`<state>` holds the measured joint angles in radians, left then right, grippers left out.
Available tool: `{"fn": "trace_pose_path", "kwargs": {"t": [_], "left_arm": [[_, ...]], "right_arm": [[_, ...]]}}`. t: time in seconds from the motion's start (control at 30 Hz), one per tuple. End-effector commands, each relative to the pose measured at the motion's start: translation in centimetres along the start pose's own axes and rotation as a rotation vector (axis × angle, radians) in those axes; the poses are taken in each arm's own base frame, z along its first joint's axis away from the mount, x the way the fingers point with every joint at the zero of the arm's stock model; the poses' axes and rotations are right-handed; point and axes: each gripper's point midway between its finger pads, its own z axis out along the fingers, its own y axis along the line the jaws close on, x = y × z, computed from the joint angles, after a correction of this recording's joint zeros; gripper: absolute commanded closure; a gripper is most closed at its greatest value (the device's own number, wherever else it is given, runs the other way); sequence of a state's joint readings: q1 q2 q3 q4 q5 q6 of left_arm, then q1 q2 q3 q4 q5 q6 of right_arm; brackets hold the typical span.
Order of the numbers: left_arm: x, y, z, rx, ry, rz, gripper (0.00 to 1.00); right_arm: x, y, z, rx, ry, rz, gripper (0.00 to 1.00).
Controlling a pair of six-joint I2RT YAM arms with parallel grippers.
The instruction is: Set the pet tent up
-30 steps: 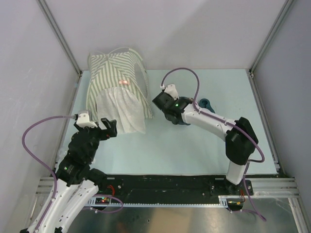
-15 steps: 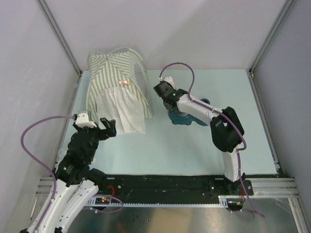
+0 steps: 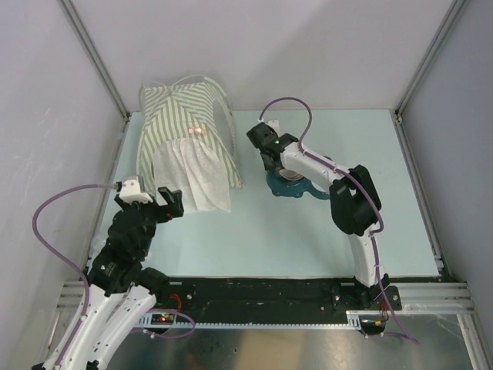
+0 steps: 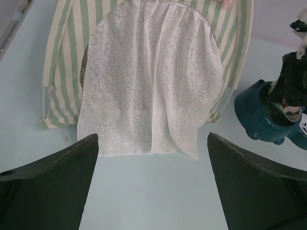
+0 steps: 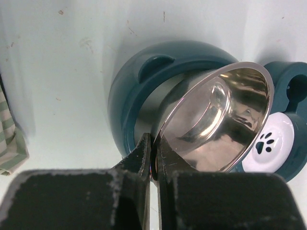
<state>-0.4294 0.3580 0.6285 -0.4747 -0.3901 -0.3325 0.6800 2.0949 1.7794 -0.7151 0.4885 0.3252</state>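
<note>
The pet tent [image 3: 185,139] stands at the back left, olive and white striped, with a small pink-red mark on top. Its sheer white flap [image 4: 148,86] hangs down over the front opening to the table. My left gripper [image 3: 156,202] is open in front of the tent, and nothing sits between its fingers [image 4: 152,136]. My right gripper [image 3: 271,164] is to the right of the tent. Its jaws [image 5: 154,143] are shut on the rim of a tilted steel bowl [image 5: 216,120], which hangs over a teal bowl stand [image 5: 129,91].
The teal bowl stand [image 3: 296,189] sits mid-table, right of the tent, and it also shows in the left wrist view [image 4: 259,115]. A white paw-print disc [image 5: 268,143] fills its second hole. Enclosure walls rise close behind and left of the tent.
My right arm has swung its wrist toward the back and drawn its elbow in, uncovering more of the teal stand. The left arm and tent have not moved.
</note>
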Motion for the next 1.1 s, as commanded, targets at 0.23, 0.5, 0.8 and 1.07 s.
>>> {"fn": "trace_pose_path", "kwargs": {"t": [0.23,0.5,0.8,1.07], "left_arm": [[-1.8,0.2,-0.2,-0.025,-0.045,-0.019,0.02],[-1.3,0.1,0.0,-0.023,-0.025,-0.014,0.02],[0.3,1.2,0.1,-0.088,0.033,-0.039,0.02],[5.3,6.5,-0.8,-0.458,0.248,-0.129,0.02]], "right_arm": [[0.4,0.1,0.3,0.022,0.051,0.027,0.92],[-1.0,-0.1,-1.6,-0.001,0.044,0.059,0.52],[-3.3,0.0,-5.4,-0.121,0.013,0.121,0.36],[-3.0,-1.5,-8.3,-0.2,0.002,0.191,0.35]]}}
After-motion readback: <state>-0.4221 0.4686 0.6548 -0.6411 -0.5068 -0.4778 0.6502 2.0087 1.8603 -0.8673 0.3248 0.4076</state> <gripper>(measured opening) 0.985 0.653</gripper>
